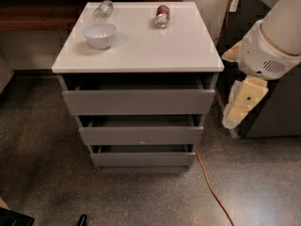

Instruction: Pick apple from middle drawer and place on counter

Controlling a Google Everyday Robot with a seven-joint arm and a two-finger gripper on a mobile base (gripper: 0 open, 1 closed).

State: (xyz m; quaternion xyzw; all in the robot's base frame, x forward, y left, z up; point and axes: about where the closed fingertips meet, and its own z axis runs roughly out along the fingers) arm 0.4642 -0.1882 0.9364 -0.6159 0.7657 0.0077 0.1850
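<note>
The grey drawer cabinet stands in the middle of the camera view. Its glossy pale counter forms the top. The middle drawer has a flat grey front with a tiny white speck and stands slightly ajar, with a dark gap above it. The apple is hidden; I see no part of it. My arm's white and cream links hang at the right, beside the cabinet's right side. The gripper itself is in view.
A white bowl, a clear glass lying down and a red-labelled can on its side sit on the counter. An orange cable runs over the floor. A dark unit stands at the right, a wooden ledge behind.
</note>
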